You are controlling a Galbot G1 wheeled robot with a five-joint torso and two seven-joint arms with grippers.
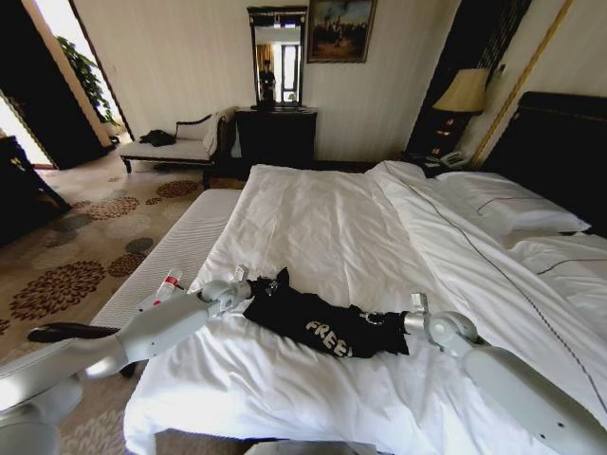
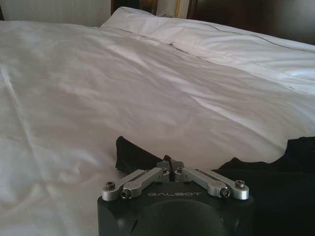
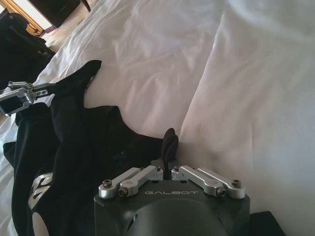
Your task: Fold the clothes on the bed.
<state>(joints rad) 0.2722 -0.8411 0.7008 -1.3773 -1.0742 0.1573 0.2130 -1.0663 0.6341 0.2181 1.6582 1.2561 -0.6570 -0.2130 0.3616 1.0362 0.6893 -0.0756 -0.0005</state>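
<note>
- The left gripper [image 1: 248, 287] is low on the bed [image 1: 322, 227], at the left end of the clothes [image 1: 322, 322]. Its fingers [image 2: 170, 164] are pressed together on a small fold of the black fabric.
- The clothes, one black T-shirt with white "FREE" letters, lie in a narrow bunched band on the white duvet [image 2: 147, 88], near the foot edge of the bed, between the two grippers.
- The right gripper [image 1: 394, 322] is at the right end of the band, and its fingers [image 3: 170, 147] pinch a pleat of the same fabric.
- I judge that a fold is now in progress with both ends held. To do it well, both arms should move together at the same height and keep the cloth lightly stretched, so the edge comes down straight.
- The duvet is soft and wrinkled; the fingers should not catch it together with the shirt.
</note>
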